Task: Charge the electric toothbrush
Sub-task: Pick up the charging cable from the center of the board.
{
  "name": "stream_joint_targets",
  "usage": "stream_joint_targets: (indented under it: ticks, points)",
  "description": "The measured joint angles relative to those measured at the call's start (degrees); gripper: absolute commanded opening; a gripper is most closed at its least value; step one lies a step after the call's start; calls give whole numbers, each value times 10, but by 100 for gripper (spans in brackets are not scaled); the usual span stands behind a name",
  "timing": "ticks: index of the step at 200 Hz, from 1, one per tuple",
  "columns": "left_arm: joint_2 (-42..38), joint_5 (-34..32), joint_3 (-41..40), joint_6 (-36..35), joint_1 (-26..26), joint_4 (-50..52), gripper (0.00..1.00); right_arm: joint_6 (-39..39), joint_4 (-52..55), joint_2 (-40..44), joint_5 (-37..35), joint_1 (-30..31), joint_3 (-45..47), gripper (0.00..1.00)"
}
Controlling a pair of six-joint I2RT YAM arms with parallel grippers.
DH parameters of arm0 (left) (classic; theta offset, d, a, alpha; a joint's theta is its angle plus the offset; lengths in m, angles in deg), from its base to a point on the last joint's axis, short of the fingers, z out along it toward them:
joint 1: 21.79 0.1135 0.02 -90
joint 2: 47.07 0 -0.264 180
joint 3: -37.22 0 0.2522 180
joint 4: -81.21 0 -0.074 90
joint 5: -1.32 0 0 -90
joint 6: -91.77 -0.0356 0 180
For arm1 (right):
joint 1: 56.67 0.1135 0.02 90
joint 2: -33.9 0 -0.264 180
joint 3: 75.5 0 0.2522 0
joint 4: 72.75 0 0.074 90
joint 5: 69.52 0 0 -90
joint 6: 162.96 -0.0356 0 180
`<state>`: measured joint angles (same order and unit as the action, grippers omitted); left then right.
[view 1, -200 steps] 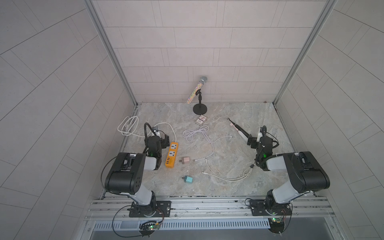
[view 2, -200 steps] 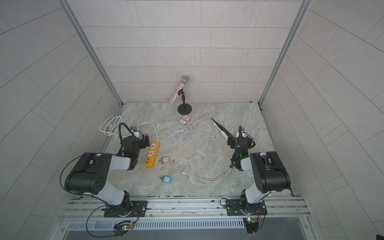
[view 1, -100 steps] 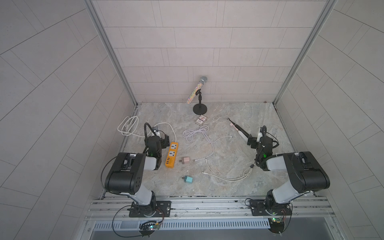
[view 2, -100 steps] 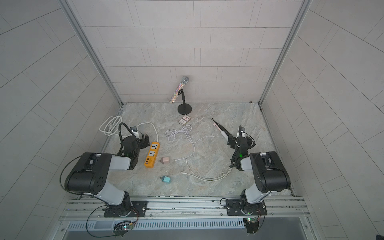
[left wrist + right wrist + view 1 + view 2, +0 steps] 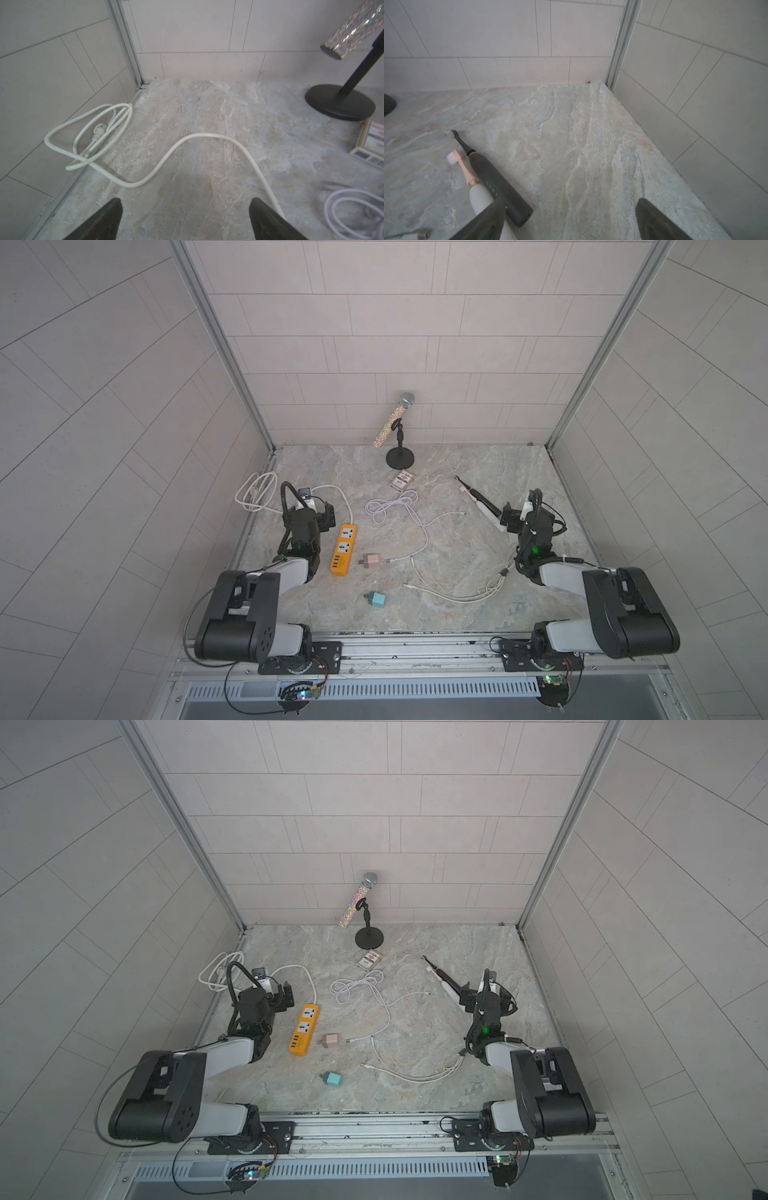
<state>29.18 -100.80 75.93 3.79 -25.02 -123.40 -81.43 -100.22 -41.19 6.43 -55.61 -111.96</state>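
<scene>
Two electric toothbrushes lie just beside each other on the marble tabletop (image 5: 457,547), on the robot's right and toward the back: a dark grey toothbrush (image 5: 496,187) and a white toothbrush with a pink head (image 5: 477,193), both heads pointing toward the back wall. The right gripper (image 5: 570,202) sits low at their handle ends with its jaws spread wide and the end of the dark grey handle poking between them; one finger crosses the white handle in the wrist view, though I cannot tell whether it touches. The left gripper (image 5: 185,201) hangs low near the left wall, its jaws likewise spread and holding nothing; a thick white cord (image 5: 199,135) runs past one finger and coils against the wall. In a top view the orange power strip (image 5: 344,549) lies just beside the left arm; a pink adapter (image 5: 371,560) sits near it, with one end of a thin white cable (image 5: 415,514) just beside it. A teal adapter (image 5: 376,598) and a second white cable (image 5: 457,596) lie nearer the front; a glittery microphone (image 5: 395,423) on a stand and a small card box (image 5: 402,481) stand at the back.
</scene>
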Motion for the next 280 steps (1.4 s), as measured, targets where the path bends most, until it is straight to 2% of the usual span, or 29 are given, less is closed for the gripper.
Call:
stream_joint_targets:
  ticks: [29, 53, 101, 115, 130, 176, 214, 248, 269, 280]
  points:
    - [-78, -15, 77, 65, 0, 129, 100, -85, 149, 92, -10, -1, -84, 100]
    - [-136, -23, 111, 155, 2, 201, 100, -156, 247, 147, -1, -4, -110, 100]
    - [-194, 31, 127, 261, 2, 352, 100, -202, 459, 164, 75, 18, -163, 98]
    - [-210, 56, 144, 282, -3, 409, 100, -203, 513, 164, 93, 54, -189, 97]
    - [-231, 79, 161, 295, -22, 464, 100, -198, 568, 164, 100, 118, -216, 96]
    - [-283, 126, 181, 292, -112, 626, 100, -187, 708, 164, 88, 322, -260, 92]
    - [-290, 147, 182, 293, -189, 725, 100, -187, 772, 144, 80, 469, -263, 90]
    - [-300, 162, 182, 293, -209, 782, 100, -175, 778, 89, 85, 551, -262, 85]
    - [-322, 163, 182, 295, -209, 798, 100, -157, 771, 44, 98, 576, -263, 80]
    - [-333, 163, 182, 295, -209, 805, 100, -145, 769, 18, 108, 582, -265, 74]
